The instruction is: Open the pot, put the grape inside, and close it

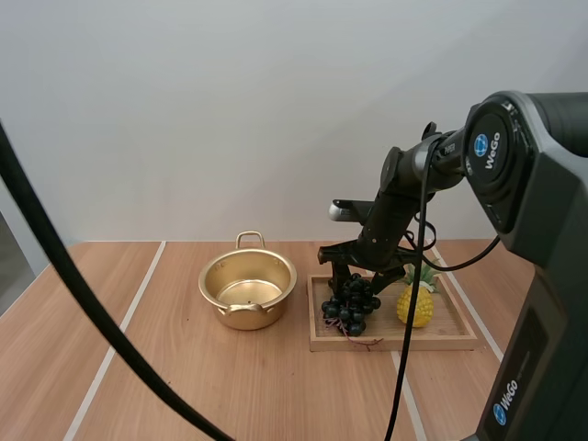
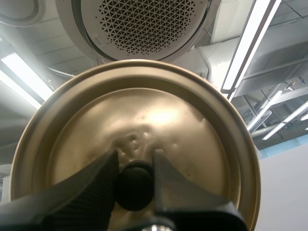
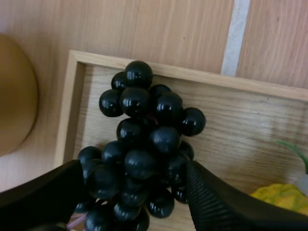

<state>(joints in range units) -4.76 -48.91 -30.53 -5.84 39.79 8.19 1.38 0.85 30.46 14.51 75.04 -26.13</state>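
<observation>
The gold pot [image 1: 246, 317] stands open and empty on the table, left of the wooden tray [image 1: 441, 335]. A bunch of dark grapes [image 1: 350, 307] sits at the tray's left end, and my right gripper [image 1: 363, 271] comes down onto it from above. In the right wrist view the fingers are at both sides of the grapes [image 3: 144, 154], just over the tray [image 3: 231, 130], with the right gripper [image 3: 134, 168] open around the bunch. My left gripper [image 2: 134, 161] is shut on the black knob [image 2: 134, 185] of the gold lid [image 2: 144, 115] and holds it up in the air.
A yellow toy pineapple [image 1: 415, 303] stands on the tray right of the grapes, close to the right gripper. The pot's near handle faces the table front and its far handle [image 1: 250, 239] faces the wall. Bare wood lies left of and in front of the pot.
</observation>
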